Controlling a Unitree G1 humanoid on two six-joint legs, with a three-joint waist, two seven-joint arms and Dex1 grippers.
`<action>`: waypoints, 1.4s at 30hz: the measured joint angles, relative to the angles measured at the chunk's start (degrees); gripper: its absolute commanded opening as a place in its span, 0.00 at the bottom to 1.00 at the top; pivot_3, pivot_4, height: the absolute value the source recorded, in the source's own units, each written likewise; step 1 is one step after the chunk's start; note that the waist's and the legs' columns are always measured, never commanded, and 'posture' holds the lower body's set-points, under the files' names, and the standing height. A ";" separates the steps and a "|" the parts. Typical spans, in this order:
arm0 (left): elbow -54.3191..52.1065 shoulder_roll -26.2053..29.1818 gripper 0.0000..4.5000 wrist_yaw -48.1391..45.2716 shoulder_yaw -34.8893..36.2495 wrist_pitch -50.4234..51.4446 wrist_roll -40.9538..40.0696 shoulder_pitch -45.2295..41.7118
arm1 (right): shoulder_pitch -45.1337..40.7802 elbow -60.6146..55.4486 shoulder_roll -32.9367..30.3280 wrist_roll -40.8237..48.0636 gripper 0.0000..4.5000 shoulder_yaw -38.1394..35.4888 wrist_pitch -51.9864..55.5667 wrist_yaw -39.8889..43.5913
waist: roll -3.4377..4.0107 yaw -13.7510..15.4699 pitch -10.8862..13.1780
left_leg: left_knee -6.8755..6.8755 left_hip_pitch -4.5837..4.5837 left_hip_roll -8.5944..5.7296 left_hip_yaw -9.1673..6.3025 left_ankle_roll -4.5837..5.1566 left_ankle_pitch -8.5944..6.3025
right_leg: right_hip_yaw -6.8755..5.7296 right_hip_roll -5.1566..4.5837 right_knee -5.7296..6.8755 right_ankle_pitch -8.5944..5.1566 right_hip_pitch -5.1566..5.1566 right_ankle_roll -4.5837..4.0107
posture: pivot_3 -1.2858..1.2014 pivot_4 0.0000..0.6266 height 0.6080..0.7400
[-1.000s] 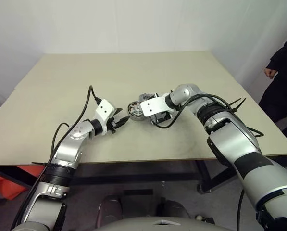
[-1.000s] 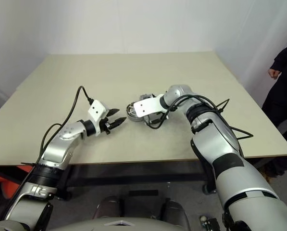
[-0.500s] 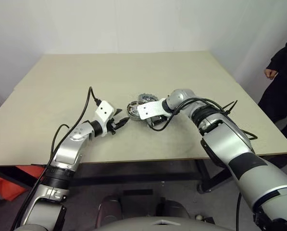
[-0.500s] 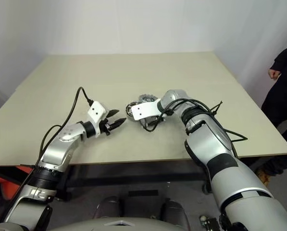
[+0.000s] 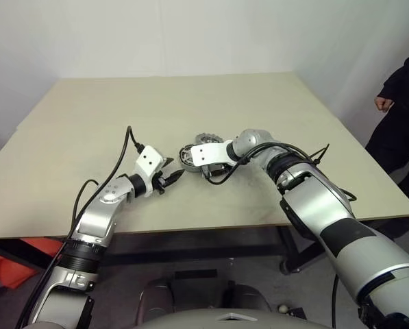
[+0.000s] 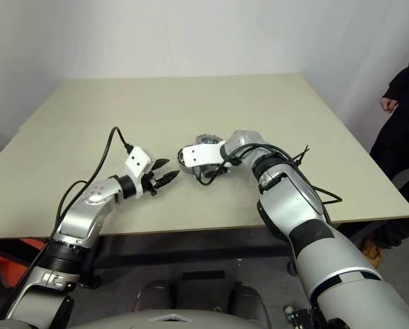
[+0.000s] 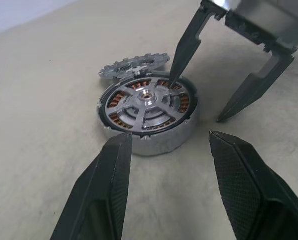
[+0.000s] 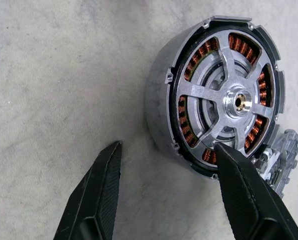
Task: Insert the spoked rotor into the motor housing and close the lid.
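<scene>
So compared with 1 second back, the right arm has swung in toward the middle of the table and dipped a bit, and its fingers have come in from full spread to a medium gap, while the left arm hasn't budged. Right now the right gripper (image 7: 223, 75) hangs tilted down over the motor housing (image 8: 216, 102), with 1 finger (image 7: 181, 52) tip resting on or just above the housing's far rim and the other finger off to the side over bare table (image 5: 88, 123); it's holding nothing. The spoked rotor (image 7: 145, 102) already looks seated: the silver spokes sit flush inside the ring with the copper windings showing through the cut-outs, hub in the centre. So I'd say step 1 is done and we're at the lid part. The lid (image 7: 134, 64), the silver-grey notched piece, lies flat on the table just behind the housing, on its far side, touching or nearly touching it, I can't tell which. The left gripper (image 5: 168, 177) sits on the near-left side of the housing, pointing at it, fingers at a medium spread and empty, close but not touching. My guess for the next move: the right gripper has to reach past the housing, pinch the lid by its rim, lift it and centre it over the rotor. The left one could steady the housing so it doesn't slide.
</scene>
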 measured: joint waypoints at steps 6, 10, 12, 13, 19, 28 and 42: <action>-0.31 0.10 0.57 0.02 0.00 0.03 0.14 0.18 | -0.04 -0.31 -0.67 0.03 0.15 -0.95 -0.45 -0.21 | 0.00 -0.44 -0.01 | 0.00 0.00 -0.02 0.00 0.05 -0.03 | 0.00 0.00 -0.02 -0.03 0.03 -0.06 | 0.52 0.00 1.00; -0.32 0.06 0.57 0.06 -0.02 0.02 0.19 0.17 | 0.02 -0.27 -0.18 0.02 0.03 -1.11 -0.77 -0.33 | 0.02 -0.57 0.00 | -0.01 0.02 -0.01 0.00 0.04 -0.03 | 0.00 0.00 -0.01 -0.04 0.02 -0.06 | 0.52 0.00 1.00; -0.31 0.07 0.57 0.07 -0.02 0.02 0.24 0.17 | 0.16 -0.26 -0.16 0.02 0.01 -1.18 -0.67 -0.74 | 0.02 -0.56 0.00 | -0.01 0.03 -0.01 0.00 0.04 -0.03 | 0.01 0.00 0.01 -0.04 0.03 -0.06 | 0.52 0.00 1.00; -0.32 0.07 0.57 0.09 -0.02 0.02 0.26 0.17 | 0.21 -0.26 -0.16 0.02 0.01 -1.21 -0.60 -0.91 | 0.02 -0.56 0.00 | -0.01 0.04 -0.01 0.00 0.03 -0.02 | 0.01 0.00 0.01 -0.04 0.03 -0.06 | 0.52 0.00 1.00; -0.31 0.05 0.57 0.25 -0.02 -0.04 0.38 0.16 | 0.61 -0.20 -0.17 0.28 0.01 -2.03 -0.26 -1.46 | 0.02 -0.56 0.00 | -0.01 0.07 -0.01 0.00 0.02 -0.02 | 0.01 0.00 0.05 -0.03 0.05 -0.06 | 0.52 0.00 1.00; -0.27 -0.04 0.57 0.65 -0.01 -0.63 1.04 0.21 | 1.27 -0.27 -1.30 1.82 0.01 -4.78 -0.53 0.58 | 0.05 -0.41 0.03 | -0.01 -0.06 -0.03 0.00 0.04 -0.03 | 0.01 -0.01 -0.01 -0.04 -0.02 -0.06 | 0.52 0.00 1.00; 1.03 0.12 0.57 1.05 0.10 -1.46 1.18 0.42 | 8.85 -12.45 -2.94 6.59 0.01 -6.37 -7.15 12.87 | 0.05 -0.48 0.03 | -0.01 -0.22 -0.01 0.05 0.23 -0.14 | -0.01 0.00 -0.07 -0.09 -0.16 -0.15 | 0.52 0.00 1.00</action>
